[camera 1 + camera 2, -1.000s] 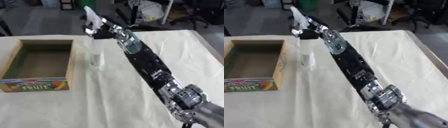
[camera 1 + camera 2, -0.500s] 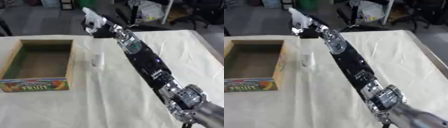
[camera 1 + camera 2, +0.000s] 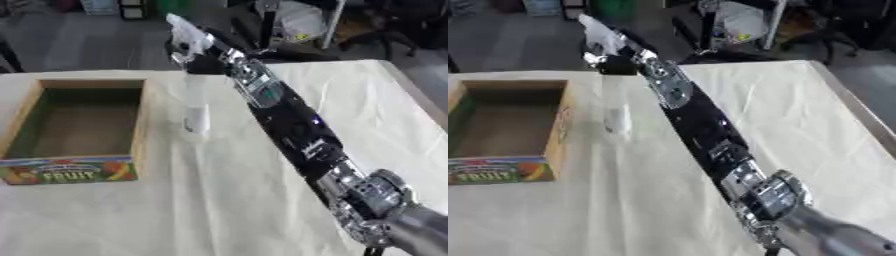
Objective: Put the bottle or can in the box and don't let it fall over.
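Note:
A clear plastic bottle with a pale label stands upright on the cream tablecloth, just right of the box. The box is an open wooden crate with a "FRUIT" picture on its front, and nothing shows inside it. My right arm stretches from the lower right across the table. My right hand is at the bottle's upper end, its fingers pointing roughly level and away. I cannot tell whether it touches the cap. My left hand shows in neither view.
The table's right edge runs diagonally at the right. Beyond the far edge are chairs, bins and a white bag on a dark floor. Bare cloth lies in front of the box and the bottle.
The right hand has stayed at the bottle's upper end, shifting only slightly. The bottle stands upright in the same spot beside the box.

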